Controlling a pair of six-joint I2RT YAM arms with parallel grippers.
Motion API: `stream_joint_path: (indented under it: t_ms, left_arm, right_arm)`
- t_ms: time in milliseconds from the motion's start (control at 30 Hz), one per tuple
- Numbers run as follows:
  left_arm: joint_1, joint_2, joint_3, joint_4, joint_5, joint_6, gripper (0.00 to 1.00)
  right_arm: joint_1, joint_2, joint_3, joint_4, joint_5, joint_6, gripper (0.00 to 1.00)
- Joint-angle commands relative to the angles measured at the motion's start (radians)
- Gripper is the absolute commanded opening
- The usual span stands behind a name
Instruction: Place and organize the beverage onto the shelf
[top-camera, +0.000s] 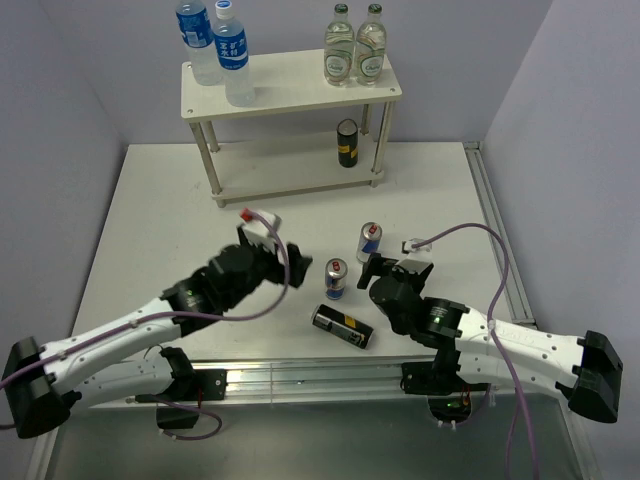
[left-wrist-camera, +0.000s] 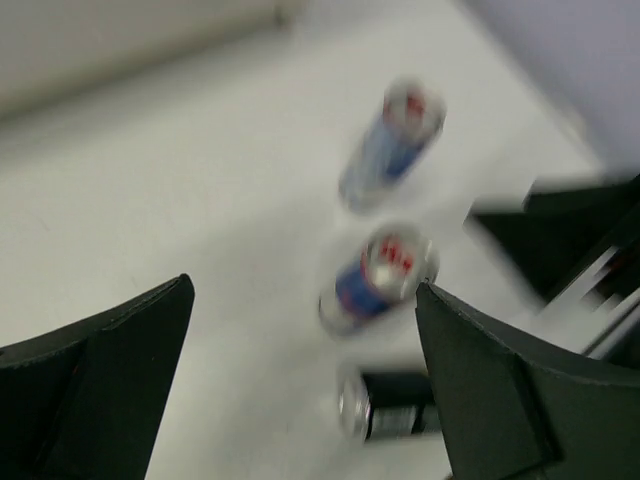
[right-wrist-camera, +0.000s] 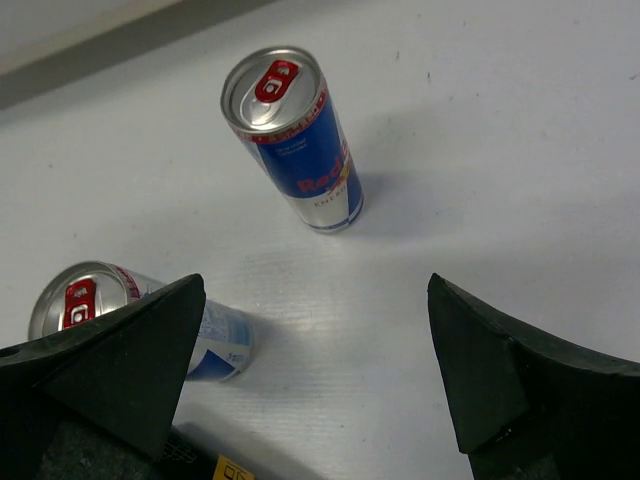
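Note:
The cream-white shelf (top-camera: 290, 88) stands at the back. Two blue-labelled water bottles (top-camera: 230, 55) are on its top board at the left, and a dark can with a yellow band (top-camera: 347, 142) stands on the lower board. Two slim blue-and-silver cans (top-camera: 369, 241) (top-camera: 336, 279) stand upright on the table. A second dark can (top-camera: 342, 325) lies on its side in front of them. My left gripper (top-camera: 297, 262) is open just left of the nearer can (left-wrist-camera: 378, 280), holding nothing. My right gripper (top-camera: 372, 272) is open and empty just right of the cans, the farther can (right-wrist-camera: 292, 140) ahead of it.
Two clear green-capped bottles (top-camera: 355, 48) stand on the right of the shelf's top board. A metal rail (top-camera: 320, 378) runs along the table's near edge and another (top-camera: 497, 240) along its right side. Purple-grey walls close in the back and sides.

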Motion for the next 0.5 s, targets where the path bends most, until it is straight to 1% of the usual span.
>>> stream_joint_path:
  t_ms: [0,33,100,133,200,367,467]
  left_arm:
    - [-0.065,0.029,-0.204,0.19,0.187,-0.087,0.99]
    - [-0.081,0.043,-0.229,0.243,0.172,-0.081,0.99]
    - [-0.114,0.1,-0.28,0.287,0.159,-0.07,0.99]
    - [-0.119,0.136,-0.292,0.334,0.159,-0.07,0.99]
    - [-0.131,0.172,-0.315,0.379,0.165,-0.067,0.99]
    - [-0.162,0.285,-0.321,0.506,0.156,-0.063,0.99]
    - [-0.173,0.36,-0.311,0.575,0.14,-0.052,0.99]
  right_arm:
    - [0.007,-0.086,-0.035,0.022,0.058,0.029,0.99]
    - [0.007,-0.098,-0.041,0.026,0.055,0.026,0.99]
    - [0.007,-0.103,-0.044,0.034,0.053,0.025,1.0]
    - [0.007,-0.086,-0.041,0.025,0.057,0.029,1.0]
    - [0.007,-0.061,-0.024,0.02,0.055,0.032,1.0]
    - [0.007,0.006,0.008,0.003,0.06,0.041,0.99]
    - [0.008,0.014,0.01,0.003,0.061,0.043,1.0]
